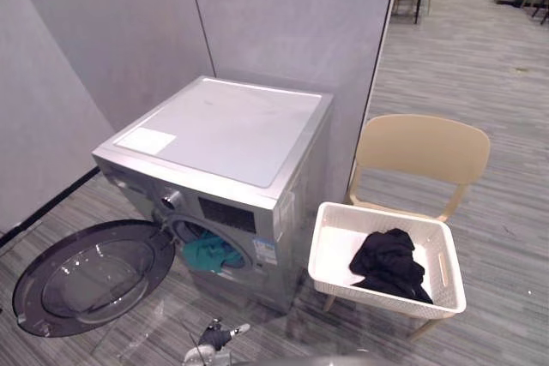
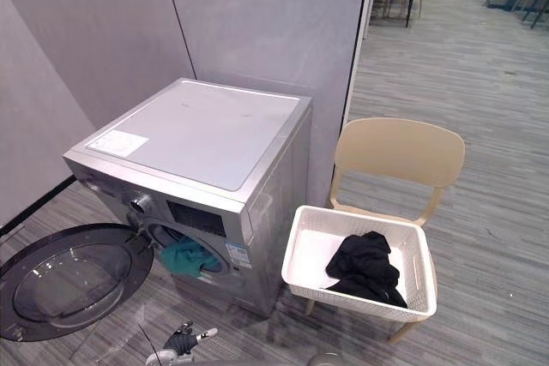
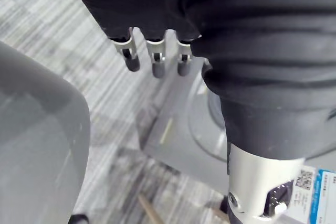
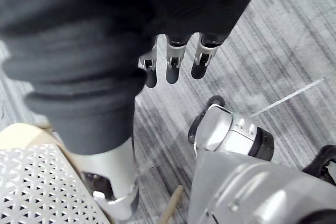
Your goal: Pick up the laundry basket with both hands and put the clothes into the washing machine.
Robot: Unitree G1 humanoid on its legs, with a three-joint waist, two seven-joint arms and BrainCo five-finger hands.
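One white perforated plastic laundry basket [image 1: 377,293] sits on the seat of a beige plastic chair [image 1: 420,147], with neither hand on it. One crumpled black garment [image 1: 390,263] lies inside, toward the basket's right half, leaving the left part of its floor bare. The basket stands just beside the right flank of a silver front-loading washing machine [image 1: 232,126]; whether the two touch cannot be told. The machine's round dark-rimmed glass door [image 1: 90,276] is swung wide open to the left and hangs low over the floor. A bunched teal cloth [image 1: 210,255] shows in the drum opening.

The left hand [image 3: 152,19] hangs above the floor with its fingers [image 3: 156,64] loosely straight and side by side, pointing down, gripping and touching nothing. The right hand [image 4: 189,9] hangs the same way, its fingers [image 4: 172,64] relaxed and apart from any object, with a corner of the basket and the chair's edge near its arm in the right wrist view.

Grey partition panels [image 1: 283,15] stand behind the machine, and grey striped flooring [image 1: 506,126] runs past the chair.
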